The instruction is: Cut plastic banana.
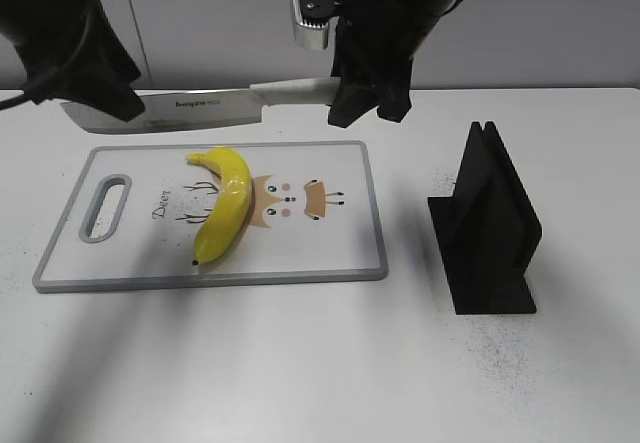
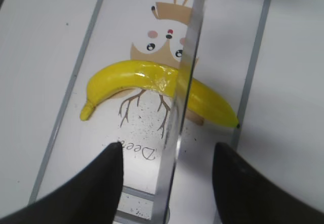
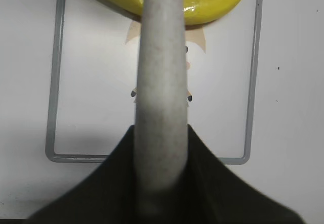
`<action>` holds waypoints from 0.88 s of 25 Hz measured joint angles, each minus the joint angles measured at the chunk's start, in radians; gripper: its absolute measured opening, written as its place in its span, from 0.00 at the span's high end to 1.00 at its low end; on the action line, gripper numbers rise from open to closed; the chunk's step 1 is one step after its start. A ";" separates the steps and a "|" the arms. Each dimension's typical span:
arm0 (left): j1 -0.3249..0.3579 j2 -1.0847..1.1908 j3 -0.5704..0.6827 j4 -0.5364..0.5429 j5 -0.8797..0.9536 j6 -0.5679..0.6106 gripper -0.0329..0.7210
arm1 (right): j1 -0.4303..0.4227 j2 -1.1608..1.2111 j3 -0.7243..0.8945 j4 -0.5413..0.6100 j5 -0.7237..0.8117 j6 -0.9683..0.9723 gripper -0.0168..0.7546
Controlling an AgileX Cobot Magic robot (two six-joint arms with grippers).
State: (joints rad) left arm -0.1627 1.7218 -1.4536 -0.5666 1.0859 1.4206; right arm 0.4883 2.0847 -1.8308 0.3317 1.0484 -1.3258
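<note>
The plastic banana [image 1: 225,203] is glossy yellow and curved, and lies on the white cutting board [image 1: 330,253]. My right gripper [image 1: 360,98] is shut on the knife's cream handle [image 1: 295,91] and holds the knife level above the board's far edge. Its steel blade [image 1: 190,108] points left. My left gripper [image 1: 112,98] is at the blade's tip end. In the left wrist view its fingers [image 2: 167,150] are open, with the blade [image 2: 185,82] between them, above the banana [image 2: 131,77]. The right wrist view shows the handle [image 3: 159,82] in the jaws [image 3: 159,133] over the banana [image 3: 212,4].
A black knife stand [image 1: 490,228] stands upright on the white table to the right of the board. The board has a grey rim [image 3: 253,82], a handle slot [image 1: 105,205] at its left end and a cartoon deer print.
</note>
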 joint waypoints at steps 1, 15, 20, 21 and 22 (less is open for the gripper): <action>-0.006 0.017 -0.004 0.011 0.006 0.001 0.26 | 0.000 0.000 -0.002 -0.001 -0.001 -0.001 0.77; -0.012 0.087 -0.008 0.055 -0.088 0.011 0.91 | -0.003 0.012 -0.008 -0.019 -0.034 0.011 0.77; -0.018 0.117 -0.008 0.049 -0.102 0.024 0.94 | -0.011 0.013 -0.008 -0.021 -0.033 0.011 0.77; -0.019 0.123 -0.008 0.045 -0.110 0.025 0.94 | -0.013 0.016 -0.008 -0.023 -0.032 0.012 0.77; -0.020 0.129 -0.008 0.044 -0.120 0.026 0.94 | -0.013 0.021 -0.009 -0.024 -0.031 0.015 0.77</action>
State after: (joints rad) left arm -0.1825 1.8510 -1.4617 -0.5227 0.9654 1.4470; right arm 0.4757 2.1060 -1.8396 0.3074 1.0171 -1.3110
